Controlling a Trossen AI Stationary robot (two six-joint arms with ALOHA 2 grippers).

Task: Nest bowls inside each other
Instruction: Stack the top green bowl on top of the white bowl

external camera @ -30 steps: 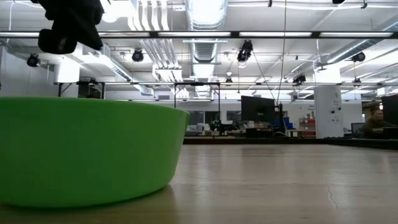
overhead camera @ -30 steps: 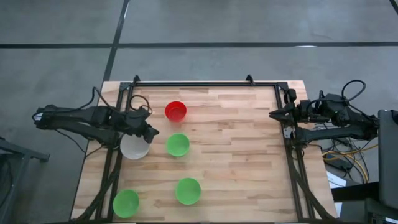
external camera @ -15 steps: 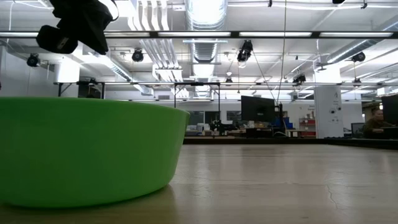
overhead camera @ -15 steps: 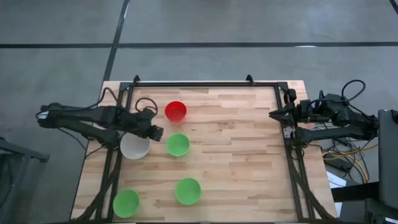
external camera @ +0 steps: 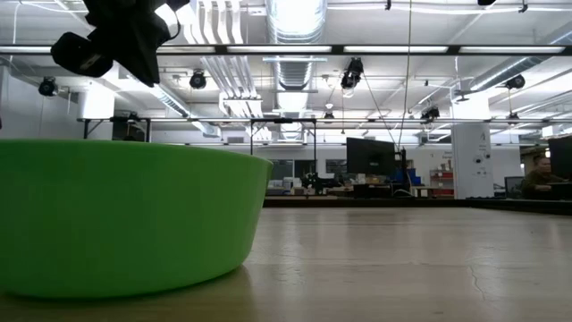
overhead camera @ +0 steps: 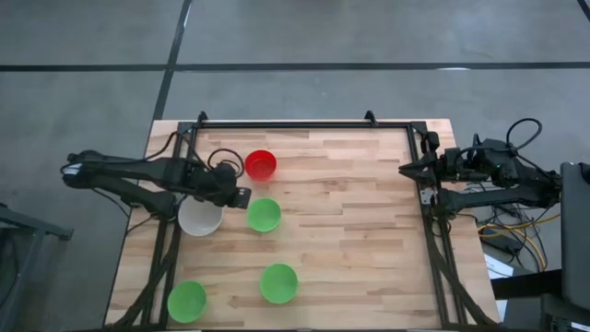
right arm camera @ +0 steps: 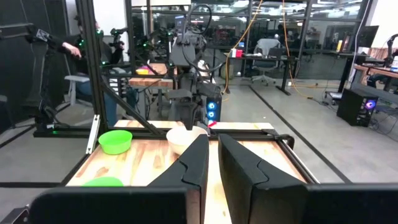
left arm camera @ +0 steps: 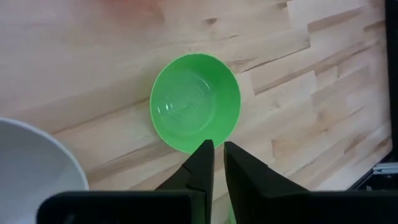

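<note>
Five bowls stand rim up on the wooden table. A red one (overhead camera: 261,164) is at the far left. Beside it to the near side are a white one (overhead camera: 200,219) and a green one (overhead camera: 264,215). Two more green ones (overhead camera: 278,282) (overhead camera: 187,301) sit toward the near edge. My left gripper (overhead camera: 241,196) hovers above the table between the white bowl (left arm camera: 31,163) and the middle green bowl (left arm camera: 195,102), slanting down, its fingers almost together with nothing between them. My right gripper (overhead camera: 403,169) waits level at the table's right edge, shut and empty.
A black metal frame (overhead camera: 304,124) runs along the far, left and right edges of the table. In the low view one green bowl (external camera: 125,219) fills the left foreground. Bare wood (overhead camera: 359,231) lies across the table's middle and right.
My left gripper has moved toward the table's right, from above the white bowl's far rim toward the middle green bowl, and has rolled a little about its own axis. All the bowls have stayed where they were.
</note>
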